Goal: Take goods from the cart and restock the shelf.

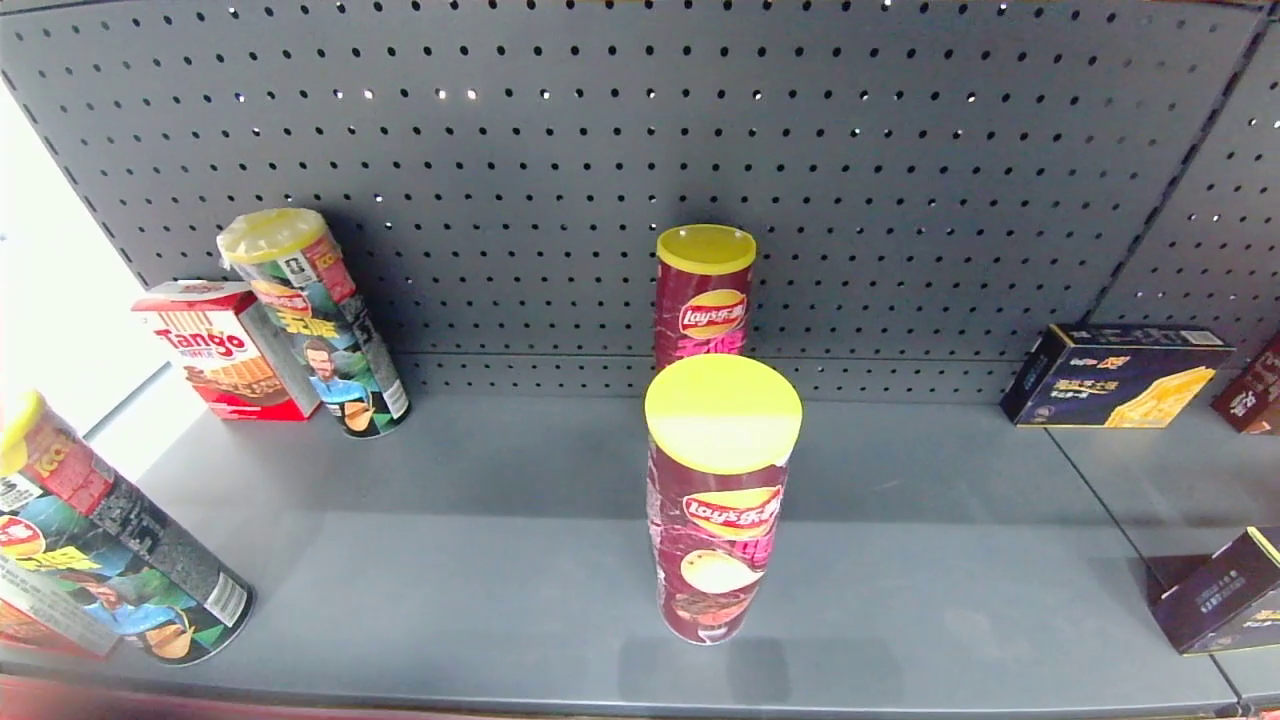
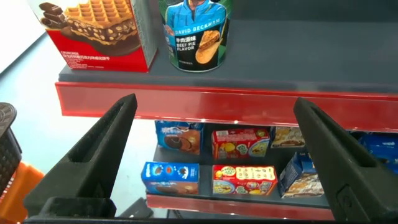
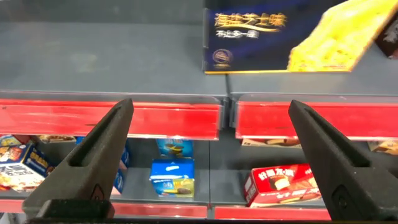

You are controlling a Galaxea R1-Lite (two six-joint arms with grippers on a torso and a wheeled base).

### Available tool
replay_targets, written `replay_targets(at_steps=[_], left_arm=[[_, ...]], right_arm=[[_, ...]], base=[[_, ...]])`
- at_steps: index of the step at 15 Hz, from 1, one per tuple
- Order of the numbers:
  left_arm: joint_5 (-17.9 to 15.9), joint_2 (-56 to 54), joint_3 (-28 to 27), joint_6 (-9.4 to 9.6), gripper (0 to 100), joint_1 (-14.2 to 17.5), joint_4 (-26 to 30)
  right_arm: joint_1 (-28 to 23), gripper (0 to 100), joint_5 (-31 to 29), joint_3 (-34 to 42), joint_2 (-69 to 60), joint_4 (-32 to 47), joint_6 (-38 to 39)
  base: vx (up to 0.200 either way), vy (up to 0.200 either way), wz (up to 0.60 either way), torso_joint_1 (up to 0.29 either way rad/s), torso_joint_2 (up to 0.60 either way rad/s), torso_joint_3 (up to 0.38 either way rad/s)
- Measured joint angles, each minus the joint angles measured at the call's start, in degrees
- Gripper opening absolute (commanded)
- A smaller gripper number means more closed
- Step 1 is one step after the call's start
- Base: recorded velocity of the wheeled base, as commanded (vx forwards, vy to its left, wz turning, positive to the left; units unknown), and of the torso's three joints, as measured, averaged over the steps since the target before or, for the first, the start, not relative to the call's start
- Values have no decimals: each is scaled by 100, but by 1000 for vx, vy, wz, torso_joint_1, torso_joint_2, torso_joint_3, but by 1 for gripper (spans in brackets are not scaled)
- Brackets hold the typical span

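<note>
- Head view: front crisp can (image 1: 715, 520) stands upright at frame centre on the grey shelf (image 1: 480, 520), rear can (image 1: 703, 295) behind it. I would set new stock beside them, lowering gently.
- Left wrist view: left gripper (image 2: 214, 101) spread wide, empty, facing the red shelf edge (image 2: 261, 104).
- Right wrist view: right gripper (image 3: 211, 104) likewise spread and empty, facing the dark box (image 3: 273, 34).

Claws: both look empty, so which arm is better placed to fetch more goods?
Left, probably. The left claw and right claw both hang open before the red shelf edge, but a black mesh basket, possibly the cart, sits near the left one.
</note>
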Motion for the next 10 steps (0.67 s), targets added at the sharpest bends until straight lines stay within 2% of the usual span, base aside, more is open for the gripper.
replay_targets(at_steps=[1, 2, 10], left_arm=[[2, 0, 0, -1, 100, 0, 0], [13, 0, -2, -6, 100, 0, 0], [11, 0, -2, -12, 100, 0, 0]], right_arm=[[-2, 100, -2, 0, 0, 9, 0], [2, 100, -2, 0, 0, 11, 0], [2, 100, -2, 0, 0, 9, 0]], base=[[0, 0, 0, 0, 0, 0], [-200, 0, 0, 2, -7, 2], [0, 0, 0, 0, 0, 0]])
